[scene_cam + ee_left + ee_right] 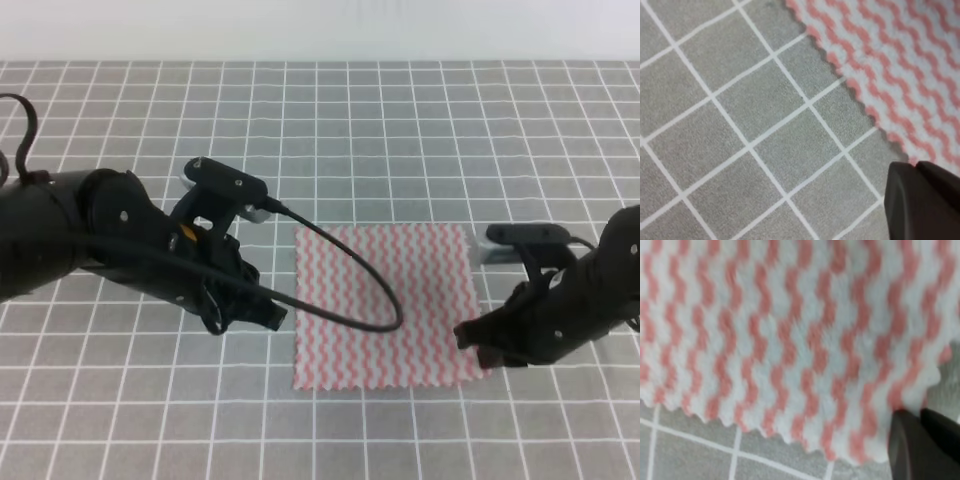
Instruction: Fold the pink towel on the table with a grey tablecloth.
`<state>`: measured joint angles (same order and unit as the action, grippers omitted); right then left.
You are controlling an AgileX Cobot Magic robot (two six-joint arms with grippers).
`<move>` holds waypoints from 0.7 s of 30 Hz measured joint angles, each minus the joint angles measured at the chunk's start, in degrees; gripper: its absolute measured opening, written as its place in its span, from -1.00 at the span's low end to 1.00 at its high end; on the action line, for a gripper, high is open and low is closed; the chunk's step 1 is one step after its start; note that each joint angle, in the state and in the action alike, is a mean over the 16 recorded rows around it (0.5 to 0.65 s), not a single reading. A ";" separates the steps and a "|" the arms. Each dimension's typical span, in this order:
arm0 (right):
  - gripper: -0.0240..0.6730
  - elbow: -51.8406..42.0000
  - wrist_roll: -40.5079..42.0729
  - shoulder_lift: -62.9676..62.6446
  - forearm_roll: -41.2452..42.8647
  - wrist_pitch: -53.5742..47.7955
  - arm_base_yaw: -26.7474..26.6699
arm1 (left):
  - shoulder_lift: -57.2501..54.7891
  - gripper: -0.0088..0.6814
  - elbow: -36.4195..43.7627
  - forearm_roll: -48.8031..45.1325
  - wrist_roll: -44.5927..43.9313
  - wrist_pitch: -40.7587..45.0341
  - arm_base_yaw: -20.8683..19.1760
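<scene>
I see the towel lying flat and unfolded on the bench, a little right of centre in the high view, its sides running roughly along the white grid lines of the grey cloth. It is a thin square with pink and white wavy zigzag stripes, and its edges are cut in small jagged teeth, plain to see in both wrist views. No crease or turned corner shows on it. My left gripper sits low just off the towel's left edge, over bare grey cloth; its wrist view shows only a dark fingertip beside the towel's edge, and I cannot tell whether it is released or clenched. A black cable from that arm loops across the towel. My right gripper is at the towel's near right corner; its wrist view shows dark fingertips at the jagged edge there, but I cannot tell whether they grasp it.
</scene>
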<state>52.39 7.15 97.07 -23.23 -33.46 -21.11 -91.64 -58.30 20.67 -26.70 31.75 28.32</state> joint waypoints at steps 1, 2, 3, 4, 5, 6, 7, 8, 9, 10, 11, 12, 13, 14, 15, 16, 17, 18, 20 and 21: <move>-0.97 0.25 0.09 -0.07 0.00 -0.11 0.00 | -0.06 -0.97 -0.01 -0.10 -0.38 0.16 0.00; -0.97 0.53 0.16 -0.14 0.00 -0.18 0.00 | -0.06 -0.97 -0.01 -0.20 -0.81 0.33 0.00; -0.97 0.83 0.26 -0.28 0.00 -0.31 0.00 | -0.14 -0.97 -0.02 -0.26 -1.29 0.58 0.00; -0.97 1.16 0.35 -0.41 -0.01 -0.44 0.00 | -0.19 -0.97 -0.02 -0.33 -1.84 0.95 0.00; -0.97 1.50 0.44 -0.53 -0.01 -0.57 0.01 | -0.25 -0.97 -0.02 -0.37 -2.39 1.28 0.00; -0.97 1.86 0.47 -0.53 -0.01 -0.71 0.01 | -0.33 -0.97 -0.03 -0.40 -2.97 1.62 0.00; -0.97 2.21 0.48 -0.61 -0.01 -0.82 0.01 | -0.40 -0.96 -0.03 -0.45 -3.66 2.04 0.00; -0.97 2.59 0.48 -0.60 -0.02 -0.91 0.01 | -0.51 -0.93 -0.03 -0.48 -4.48 2.56 0.00; -0.97 2.99 0.48 -0.67 -0.03 -1.02 0.01 | -0.60 -0.92 -0.03 -0.54 -5.29 3.06 0.00; -0.97 3.36 0.48 -0.73 -0.03 -1.15 0.01 | -0.65 -0.87 -0.02 -0.57 -6.15 3.64 0.00; -0.97 3.74 0.48 -0.72 -0.03 -1.28 0.01 | -0.76 -0.85 -0.02 -0.63 -6.97 4.17 0.00; -0.98 4.13 0.49 -0.72 -0.03 -1.45 0.01 | -0.87 -0.79 -0.03 -0.66 -7.80 4.71 0.00; -0.98 4.52 0.49 -0.66 -0.03 -1.60 0.01 | -0.98 -0.75 -0.03 -0.71 -8.62 5.24 0.00; -0.98 4.91 0.51 -0.66 -0.04 -1.79 0.01 | -1.03 -0.67 -0.05 -0.74 -9.56 5.75 0.00; -0.98 5.32 0.51 -0.66 -0.04 -1.96 0.01 | -1.14 -0.61 -0.10 -0.77 -10.44 6.21 0.00; -0.98 5.74 0.52 -0.65 -0.05 -2.14 0.01 | -1.20 -0.54 -0.16 -0.77 -11.46 6.70 0.00; -0.98 6.15 0.54 -0.65 -0.06 -2.32 0.01 | -1.25 -0.46 -0.24 -0.75 -12.50 7.15 0.00; -0.98 6.54 0.52 -0.59 -0.08 -2.47 0.01 | -1.31 -0.38 -0.32 -0.72 -13.54 7.59 0.00; -0.98 7.29 0.49 -0.47 -0.10 -2.71 0.00 | -1.47 -0.23 -0.56 -0.67 -15.39 8.20 0.03; -0.98 7.63 0.48 -0.41 -0.11 -2.80 0.00 | -1.52 -0.16 -0.69 -0.62 -16.37 8.49 0.11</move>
<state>60.02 7.63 96.66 -23.34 -36.26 -21.11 -93.16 -58.99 20.05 -43.08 40.24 28.43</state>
